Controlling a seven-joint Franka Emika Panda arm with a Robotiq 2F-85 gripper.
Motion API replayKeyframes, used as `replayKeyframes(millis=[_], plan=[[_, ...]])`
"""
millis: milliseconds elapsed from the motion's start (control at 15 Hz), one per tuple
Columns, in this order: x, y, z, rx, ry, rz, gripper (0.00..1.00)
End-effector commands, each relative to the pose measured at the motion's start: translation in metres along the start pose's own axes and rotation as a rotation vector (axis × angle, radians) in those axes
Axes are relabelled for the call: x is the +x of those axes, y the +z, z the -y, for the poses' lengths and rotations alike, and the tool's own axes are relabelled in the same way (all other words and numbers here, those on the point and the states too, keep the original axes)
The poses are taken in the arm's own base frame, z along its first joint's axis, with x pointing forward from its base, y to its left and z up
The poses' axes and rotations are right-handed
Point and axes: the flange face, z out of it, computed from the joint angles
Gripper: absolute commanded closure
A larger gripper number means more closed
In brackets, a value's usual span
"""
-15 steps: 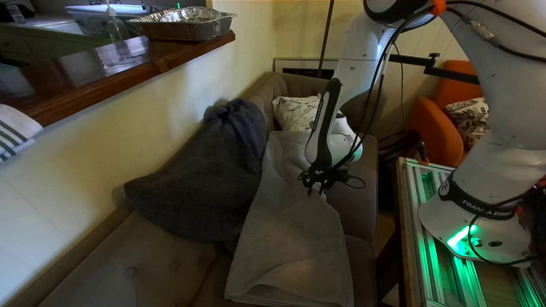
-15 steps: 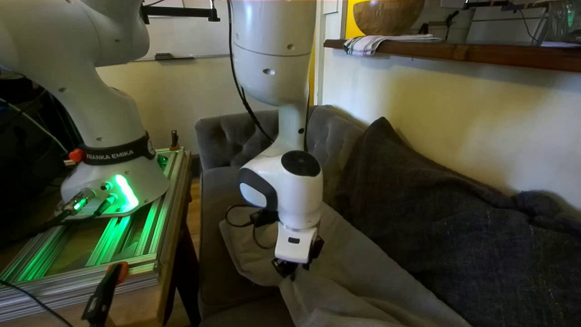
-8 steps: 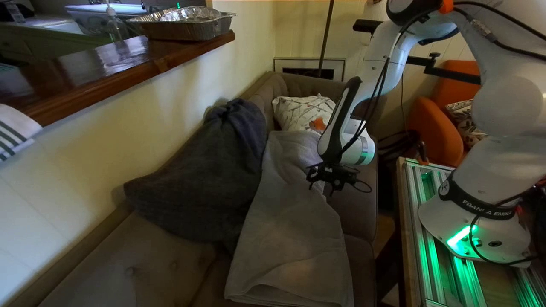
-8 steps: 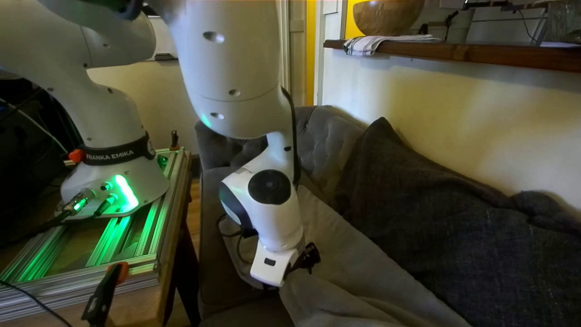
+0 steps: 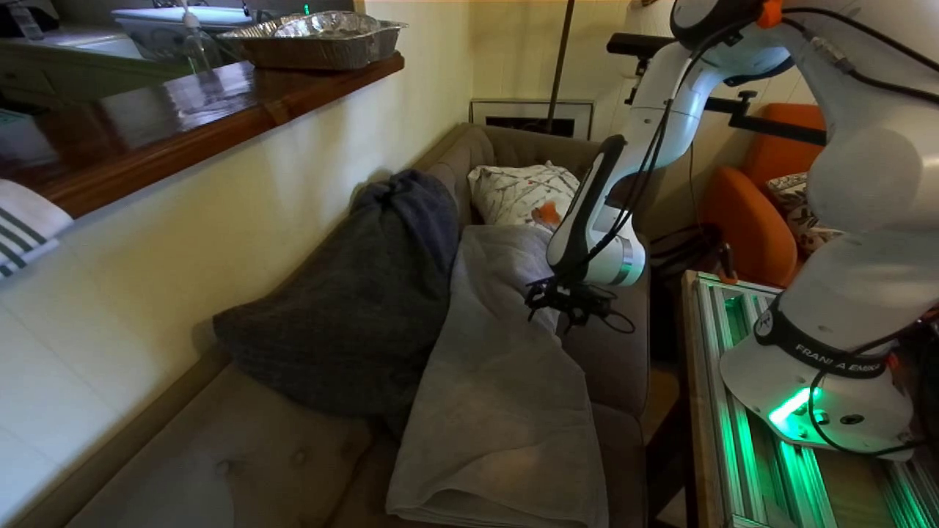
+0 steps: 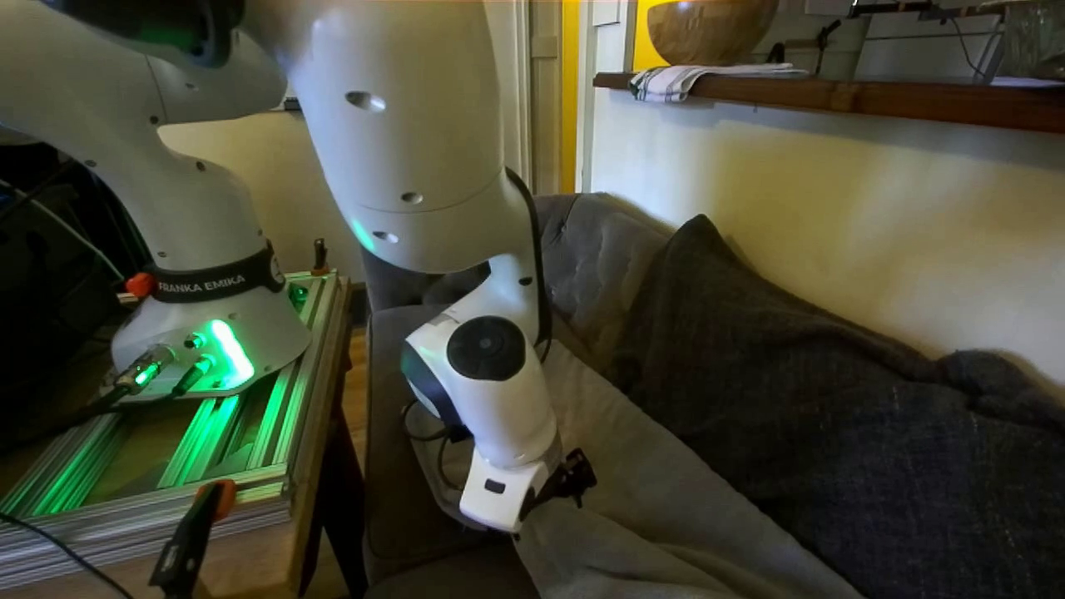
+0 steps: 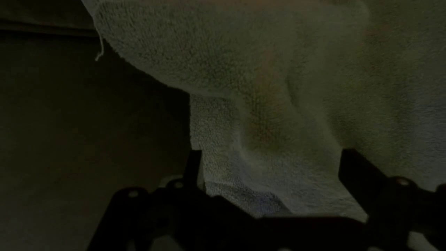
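A light grey-beige blanket lies lengthwise over the sofa seat, with folds at its near end. In the wrist view, which is very dark, the fuzzy blanket fills most of the picture, and its edge runs down beside the left finger. My gripper is open, its fingers wide apart with nothing held between them. In an exterior view the gripper hangs just above the blanket's edge on the robot's side. A dark grey pillow leans on the sofa back next to the blanket; the same pillow shows in both exterior views.
The tufted sofa runs along the wall. A printed white cushion sits at its far end. Above is a wooden counter with a foil tray. The robot's table stands beside the seat, with a clamp on its edge.
The fingers have spread apart, and the gripper has shifted only a little, its wrist now tilted. The blanket lies nearly unchanged. Over the last half second there is little motion.
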Motion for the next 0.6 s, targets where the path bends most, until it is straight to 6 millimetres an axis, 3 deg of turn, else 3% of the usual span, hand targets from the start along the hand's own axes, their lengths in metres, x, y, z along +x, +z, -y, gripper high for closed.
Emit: replayKeyframes(millis=[0,400,467,533], plan=[[0.005,0.002,0.0,-0.002,-0.038,-0.086,0.0],[0.025,0.026,-0.015,0.184,-0.003,-0.01,0.0],[0.031,0.032,-0.025,0.207,0.015,0.017,0.0],[0.019,0.013,-0.013,0.124,-0.032,-0.023,0.0]])
